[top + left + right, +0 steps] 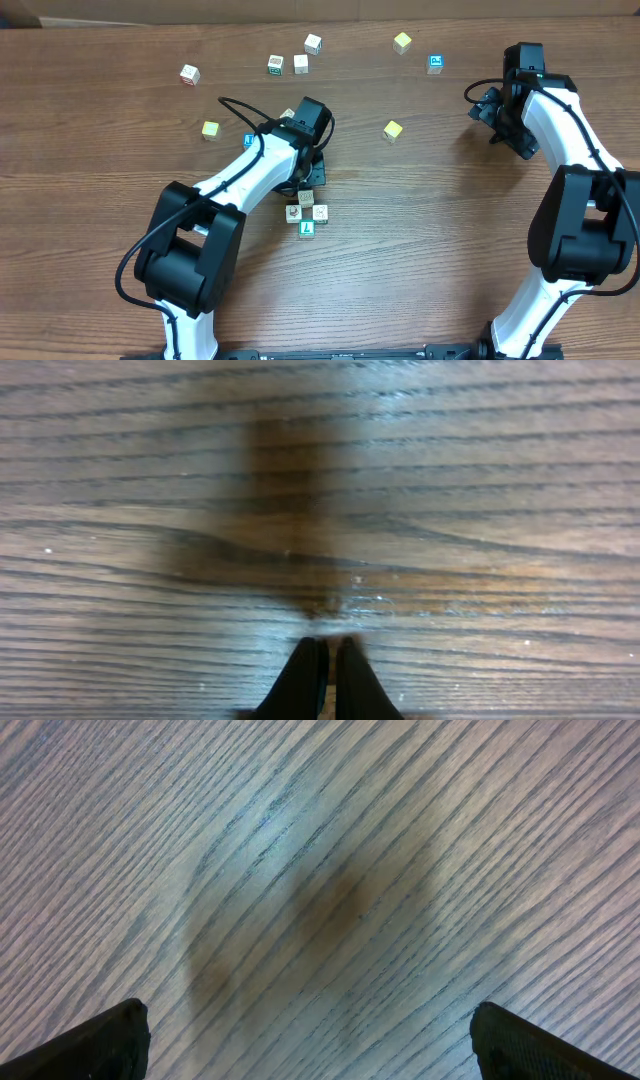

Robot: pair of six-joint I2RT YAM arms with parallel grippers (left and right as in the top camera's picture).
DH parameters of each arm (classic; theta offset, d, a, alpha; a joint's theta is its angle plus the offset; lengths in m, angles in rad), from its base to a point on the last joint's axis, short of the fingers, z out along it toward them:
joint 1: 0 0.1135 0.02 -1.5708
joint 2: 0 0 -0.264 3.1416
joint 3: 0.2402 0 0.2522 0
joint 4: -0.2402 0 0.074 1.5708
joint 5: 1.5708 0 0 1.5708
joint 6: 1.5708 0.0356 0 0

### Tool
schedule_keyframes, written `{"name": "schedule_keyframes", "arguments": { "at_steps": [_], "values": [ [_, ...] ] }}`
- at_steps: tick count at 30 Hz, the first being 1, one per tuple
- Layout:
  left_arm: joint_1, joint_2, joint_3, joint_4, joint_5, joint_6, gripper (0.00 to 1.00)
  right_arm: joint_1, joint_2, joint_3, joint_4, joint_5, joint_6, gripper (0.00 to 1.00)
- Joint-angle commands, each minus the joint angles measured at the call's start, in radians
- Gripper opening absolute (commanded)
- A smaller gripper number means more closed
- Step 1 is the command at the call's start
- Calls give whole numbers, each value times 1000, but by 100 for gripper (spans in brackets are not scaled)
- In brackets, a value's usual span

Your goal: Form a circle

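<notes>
1. Left hand [327,652]: clenched, grasping nothing, tips down near the counter [480,480].
2. Right hand [310,1020]: released, empty, above the counter.
3. Circle [306,214]: four cubes huddled just beside the left hand, well apart from the right.

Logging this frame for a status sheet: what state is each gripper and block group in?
left gripper: shut, nothing visible in it.
right gripper: open, empty.
the circle: four cubes clustered closely, by left gripper.
loose cubes: scattered singly, apart.
</notes>
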Motion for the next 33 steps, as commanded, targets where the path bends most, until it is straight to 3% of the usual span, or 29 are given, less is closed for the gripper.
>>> {"name": "schedule_keyframes", "arguments": {
  "at_steps": [1,33],
  "values": [
    [-16,11,-7,1,11,-4,4,3,-26,0,4,3,0,100],
    [-13,10,-4,10,-5,-3,4,3,-26,0,4,3,-1,100]
  ]
}}
